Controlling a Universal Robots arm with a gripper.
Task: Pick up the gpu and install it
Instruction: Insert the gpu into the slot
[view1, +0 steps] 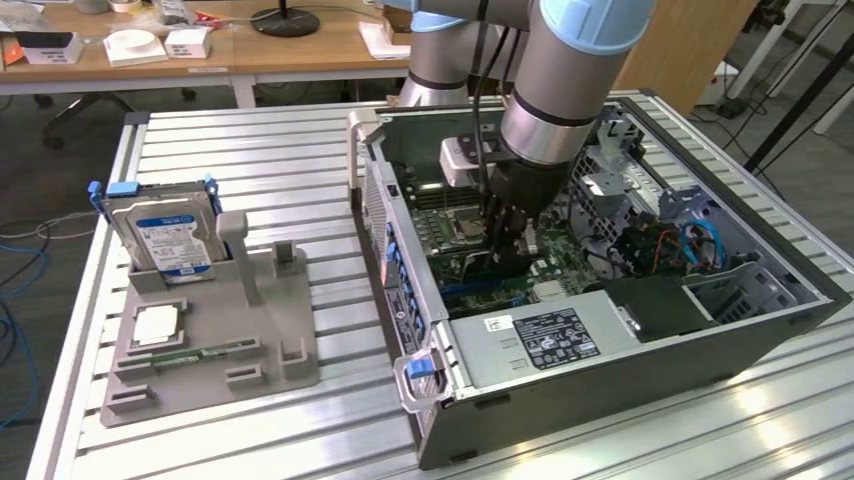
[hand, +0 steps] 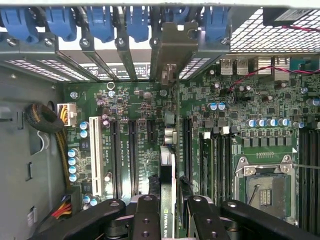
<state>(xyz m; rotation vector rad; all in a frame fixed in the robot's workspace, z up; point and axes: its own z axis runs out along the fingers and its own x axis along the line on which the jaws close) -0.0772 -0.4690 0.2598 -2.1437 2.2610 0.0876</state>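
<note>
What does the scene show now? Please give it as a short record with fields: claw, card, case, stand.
claw: the claw is opening around the gpu, inside the computer case
card: the gpu is on edge above the motherboard; its metal bracket is at the row of rear slot openings; whether it is fully seated cannot be told
case: lies on its side, open, on the table
stand: the grey stand holds a hard drive, upright, at the exterior view's left
</note>
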